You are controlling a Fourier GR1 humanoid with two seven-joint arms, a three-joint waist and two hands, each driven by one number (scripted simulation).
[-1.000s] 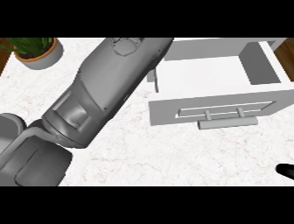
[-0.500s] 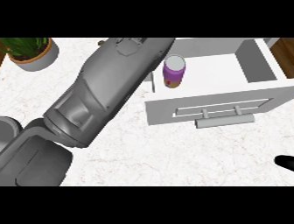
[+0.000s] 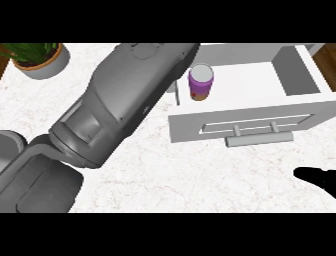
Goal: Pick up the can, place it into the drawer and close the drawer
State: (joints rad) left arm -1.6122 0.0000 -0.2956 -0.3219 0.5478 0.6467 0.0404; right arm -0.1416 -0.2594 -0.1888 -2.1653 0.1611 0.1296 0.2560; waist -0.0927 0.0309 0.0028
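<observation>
Stretching across the white marble counter (image 3: 200, 175) from the lower left of the frame to the upper middle, the robot's big grey left forearm (image 3: 119, 107) is the largest thing in sight; its hand lies past the top edge or under the arm, so I cannot tell how its fingers stand. To the right of it, filling the upper right of the frame, sits the white drawer (image 3: 304, 75), pulled open, with its front panel and bar handle (image 3: 256, 131) facing the lower edge. In the upper left corner a potted plant (image 3: 38, 57) stands well apart from all this. Low at the right edge the right hand (image 3: 332, 181) shows only as dark fingers lying fairly straight, holding nothing. Smallest is the can (image 3: 200, 82), purple with a pale top, standing upright inside the drawer near its left wall, just beside the forearm.

By my reckoning the placing is done, or in its last instant, and closing is the step in hand. That next move calls for clearing the left arm from the drawer, then pushing squarely on the front panel so the can stays standing.
</observation>
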